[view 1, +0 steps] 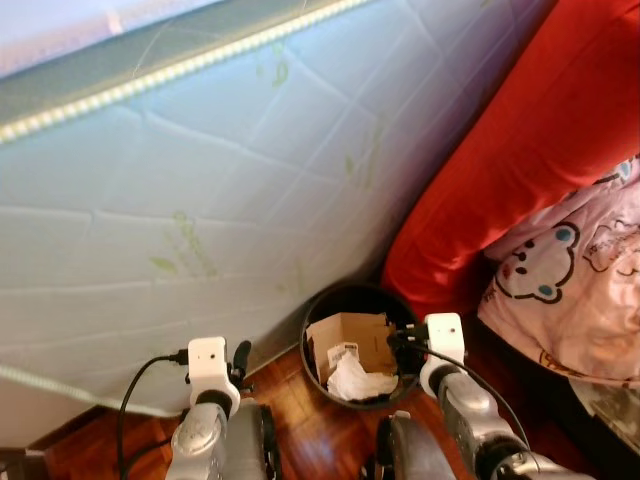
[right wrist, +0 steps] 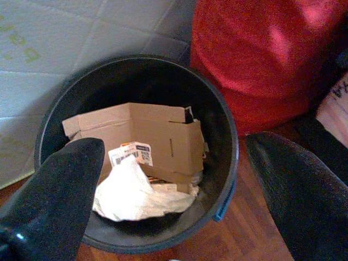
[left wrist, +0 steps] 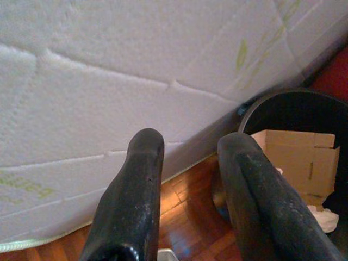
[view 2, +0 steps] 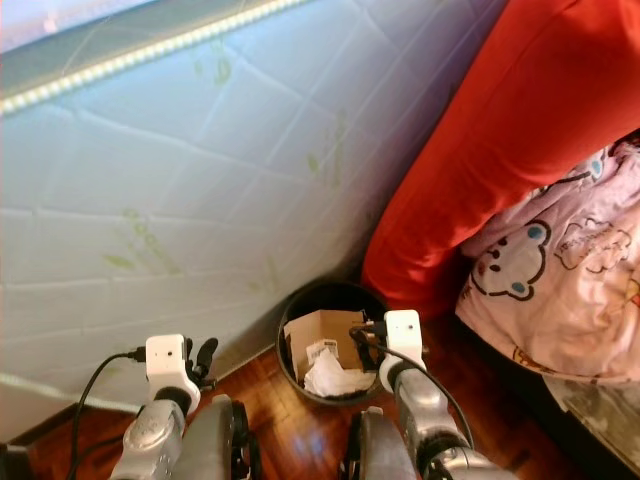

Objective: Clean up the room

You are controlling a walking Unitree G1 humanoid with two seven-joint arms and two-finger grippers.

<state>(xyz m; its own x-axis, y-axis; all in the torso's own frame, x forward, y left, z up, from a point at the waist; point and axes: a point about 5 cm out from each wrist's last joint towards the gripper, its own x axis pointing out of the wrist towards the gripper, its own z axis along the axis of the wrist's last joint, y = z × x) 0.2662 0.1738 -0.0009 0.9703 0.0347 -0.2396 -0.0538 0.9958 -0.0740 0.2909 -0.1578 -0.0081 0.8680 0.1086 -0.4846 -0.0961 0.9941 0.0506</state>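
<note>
- A wooden floor [view 1: 310,425] runs along the foot of a pale quilted mattress [view 1: 200,190] stood on its side; a red cushion [view 1: 520,150] leans beside it, with a pink cartoon-print blanket [view 1: 580,280] against the cushion
- The black bin [right wrist: 228,163] stands on the floor in the corner between mattress and cushion, touching or nearly touching both
- Inside it lie a flattened cardboard box [right wrist: 157,136] with a barcode label and a crumpled white paper [right wrist: 130,196], so some rubbish looks already binned; what else in the room remains to tidy cannot be judged from here
- The right gripper [right wrist: 174,196] hangs just above the bin's mouth, its fingers spread wide and holding nothing, which reads as a drop just finished
- The left gripper [left wrist: 190,179] is raised low over the floor near the mattress, beside the bin, fingers parted and empty
</note>
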